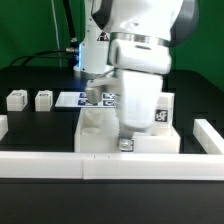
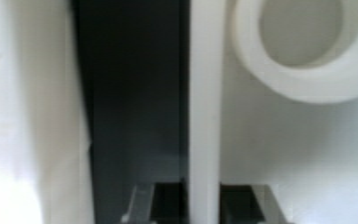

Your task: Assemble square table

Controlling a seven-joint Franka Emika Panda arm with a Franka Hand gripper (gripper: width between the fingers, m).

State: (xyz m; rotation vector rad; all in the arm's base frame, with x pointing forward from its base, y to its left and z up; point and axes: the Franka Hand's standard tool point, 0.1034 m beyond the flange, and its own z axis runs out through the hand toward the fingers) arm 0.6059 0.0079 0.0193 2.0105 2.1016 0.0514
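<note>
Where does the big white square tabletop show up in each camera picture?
Exterior view: tabletop low in the middle, against the white border wall, partly behind the arm.
Wrist view: tabletop close up, with one round socket showing.
Shared landmark: the gripper, shut on its rim.

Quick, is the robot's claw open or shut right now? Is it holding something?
Gripper: closed, pinching the raised rim of the large white plastic square tabletop.

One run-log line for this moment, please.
step: table assembly | gripper: shut on tabletop rim | legs: two loose, exterior view's left | socket: empty
</note>
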